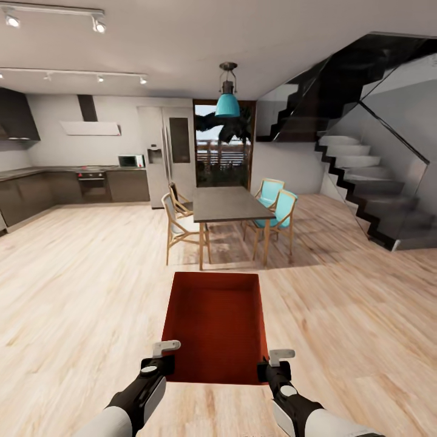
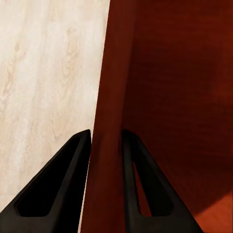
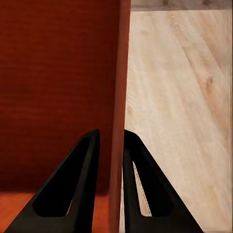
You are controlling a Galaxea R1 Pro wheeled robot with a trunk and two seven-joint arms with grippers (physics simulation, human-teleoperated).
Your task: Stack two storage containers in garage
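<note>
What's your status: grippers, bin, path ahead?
Left gripper and right gripper each clamped on a side wall of the orange-red bin. Bin carried over the wood floor. Dining table and chairs straight ahead.

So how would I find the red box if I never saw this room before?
Start at the dark dining table in the middle of the wood-plank floor, then look nearer the camera. The storage container sits between the robot's arms, its side walls pinched by the left tool and the right tool. It is orange-red and open-topped, unlike the turquoise chairs.

Bright, even light; edge distortion
</note>
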